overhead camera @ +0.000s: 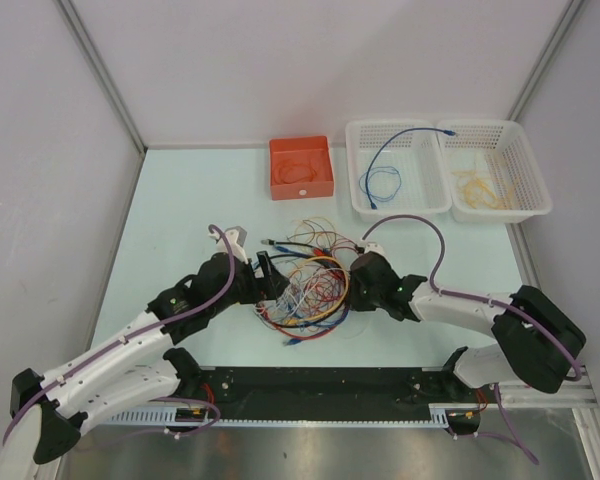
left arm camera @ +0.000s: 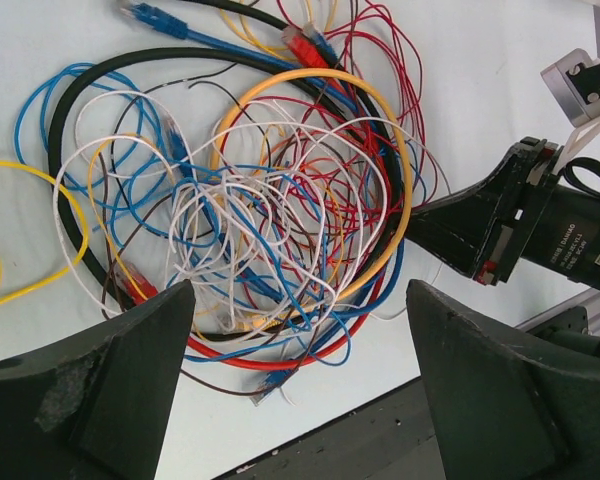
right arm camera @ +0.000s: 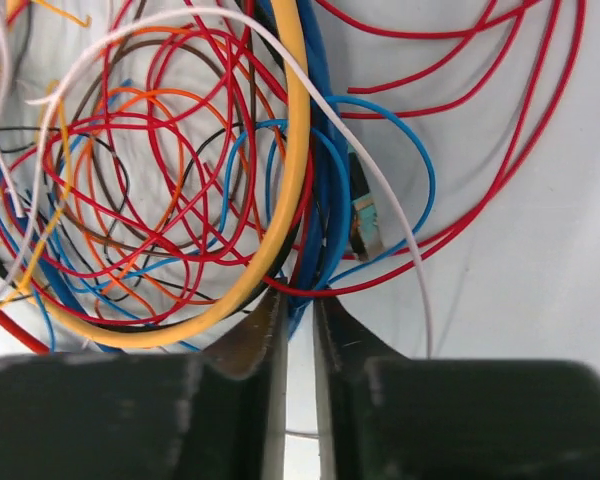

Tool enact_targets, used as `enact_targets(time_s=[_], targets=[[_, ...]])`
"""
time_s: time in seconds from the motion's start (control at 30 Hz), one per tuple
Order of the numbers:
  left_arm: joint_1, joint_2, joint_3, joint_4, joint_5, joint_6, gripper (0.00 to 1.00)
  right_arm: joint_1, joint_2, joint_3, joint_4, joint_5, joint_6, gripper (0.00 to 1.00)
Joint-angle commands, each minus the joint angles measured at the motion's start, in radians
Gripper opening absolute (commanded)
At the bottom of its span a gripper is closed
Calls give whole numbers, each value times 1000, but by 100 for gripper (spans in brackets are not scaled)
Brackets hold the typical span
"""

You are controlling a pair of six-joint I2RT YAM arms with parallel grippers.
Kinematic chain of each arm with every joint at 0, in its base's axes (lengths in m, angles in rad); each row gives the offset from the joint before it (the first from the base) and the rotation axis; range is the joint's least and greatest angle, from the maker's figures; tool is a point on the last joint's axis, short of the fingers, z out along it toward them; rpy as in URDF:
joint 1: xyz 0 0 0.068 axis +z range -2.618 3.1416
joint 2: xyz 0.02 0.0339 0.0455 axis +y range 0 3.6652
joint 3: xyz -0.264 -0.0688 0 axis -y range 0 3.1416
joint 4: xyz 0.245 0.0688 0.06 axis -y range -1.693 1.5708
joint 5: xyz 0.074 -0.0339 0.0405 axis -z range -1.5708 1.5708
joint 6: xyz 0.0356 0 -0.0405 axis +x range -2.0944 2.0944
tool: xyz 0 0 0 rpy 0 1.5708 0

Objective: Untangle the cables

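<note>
Lying mid-tabletop [overhead camera: 180, 210]: 1 tangle of cables [overhead camera: 305, 285], with red, orange, yellow, blue, white and black loops overlapping. Left hand [left arm camera: 300, 295]: fingers spread wide at the tangle's left side, gripping nothing. Right hand [right arm camera: 298, 302]: fingers nearly pressed together, pinching blue and red strands at the tangle's right rim, beside a thick orange loop [right arm camera: 295, 150]. Behind: 1 orange box [overhead camera: 301, 168], 2 white baskets [overhead camera: 398, 212].

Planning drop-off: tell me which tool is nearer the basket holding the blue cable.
Right. Right tool lies near-left of the basket; left tool farther left, beyond the tangle.
</note>
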Motion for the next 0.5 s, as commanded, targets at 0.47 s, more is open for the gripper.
enact_targets(time_s=[0.47], targets=[[3,-108,81,1,-109,71,92,120,-372,248,-128,81,-120,0]])
